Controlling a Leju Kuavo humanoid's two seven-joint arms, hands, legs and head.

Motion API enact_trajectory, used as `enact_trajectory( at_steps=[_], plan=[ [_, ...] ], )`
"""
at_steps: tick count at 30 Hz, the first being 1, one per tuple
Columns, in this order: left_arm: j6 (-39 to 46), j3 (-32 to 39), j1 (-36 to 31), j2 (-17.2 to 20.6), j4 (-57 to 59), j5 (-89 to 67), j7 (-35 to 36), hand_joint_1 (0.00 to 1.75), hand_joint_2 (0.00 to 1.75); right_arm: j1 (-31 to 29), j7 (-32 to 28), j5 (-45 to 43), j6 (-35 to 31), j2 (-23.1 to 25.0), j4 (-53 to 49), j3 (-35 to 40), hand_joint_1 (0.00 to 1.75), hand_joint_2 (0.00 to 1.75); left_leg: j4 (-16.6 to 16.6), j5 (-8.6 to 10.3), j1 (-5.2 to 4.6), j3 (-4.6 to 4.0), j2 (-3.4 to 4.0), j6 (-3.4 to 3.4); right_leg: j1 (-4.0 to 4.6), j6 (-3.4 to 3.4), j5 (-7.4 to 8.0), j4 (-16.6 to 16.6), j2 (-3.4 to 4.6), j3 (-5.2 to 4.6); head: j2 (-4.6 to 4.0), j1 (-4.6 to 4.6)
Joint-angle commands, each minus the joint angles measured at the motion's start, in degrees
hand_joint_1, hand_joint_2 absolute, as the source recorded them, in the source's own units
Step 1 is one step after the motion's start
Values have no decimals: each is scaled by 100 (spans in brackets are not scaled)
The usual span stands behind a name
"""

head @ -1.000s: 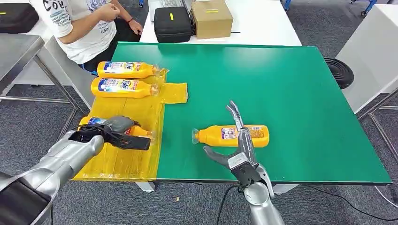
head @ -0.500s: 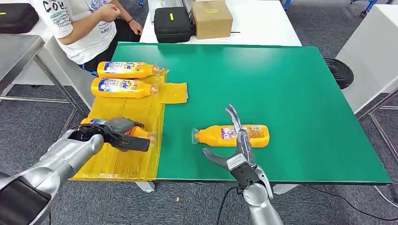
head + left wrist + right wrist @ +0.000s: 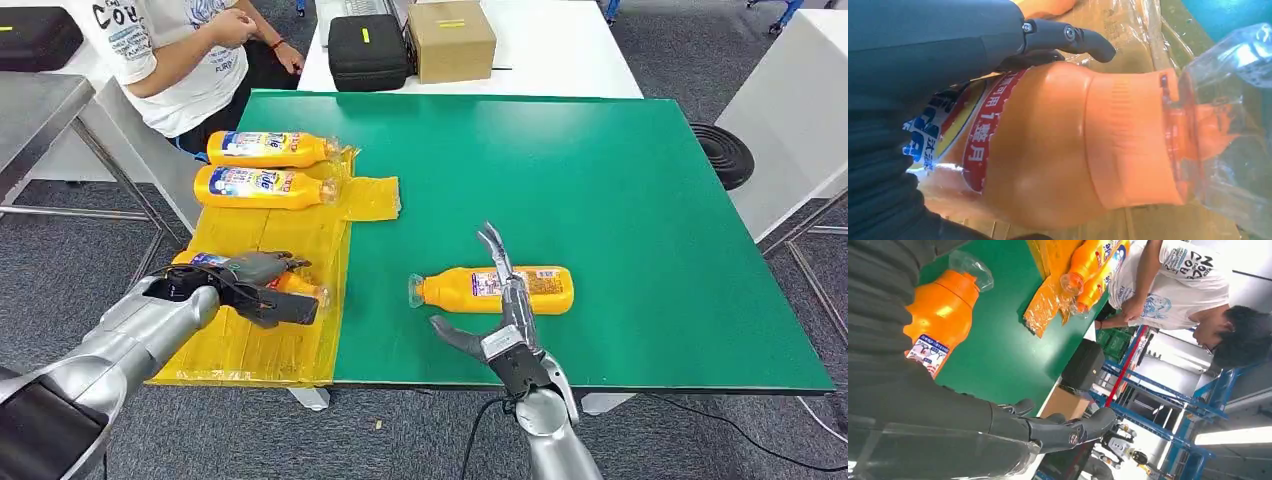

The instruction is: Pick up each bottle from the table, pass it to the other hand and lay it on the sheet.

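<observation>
The bottle on the green table point(image 3: 495, 289) lies on its side near the table's front edge, cap end toward the yellow sheet point(image 3: 290, 240), well apart from it. It is the one bottle not yet moved, so the task looks about three quarters done.

The right hand point(image 3: 497, 300) hangs just in front of and over this bottle, fingers point(image 3: 492, 243) spread wide with the thumb out to the side, holding nothing; whether it touches the label I cannot tell. The next step, as I judge it, is to close on the body, lift, and hand over.

On the sheet, beside the table's left edge, two bottles point(image 3: 268, 168) lie side by side at the far end. A third bottle point(image 3: 290, 285) lies at the near end under the left hand point(image 3: 262, 285). From the left wrist camera the fingers point(image 3: 1068, 37) look loosened and lifted off the orange body point(image 3: 1048, 150), so it seems laid down and released, or nearly.

Beyond the sheet's far end a person point(image 3: 170, 50) sits; past the table's far edge stand a black case point(image 3: 367, 50) and a cardboard box point(image 3: 452, 38).
</observation>
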Motion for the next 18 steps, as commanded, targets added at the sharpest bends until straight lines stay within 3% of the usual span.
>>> enact_trajectory(
  at_steps=[1,18],
  plan=[
    [3,-139,51,114,265,-27,4,0,0,-254,-11,-40,-21,-125,390,79,0,175,-6,-8,1,26,23,0,4,-12,-1,-9,16,21,0,0],
    [-90,-170,41,620,-311,-16,-198,0,0,-284,-9,-80,-29,-137,467,91,0,175,-3,-7,2,18,22,0,5,-11,0,-5,16,11,0,2]
  ],
)
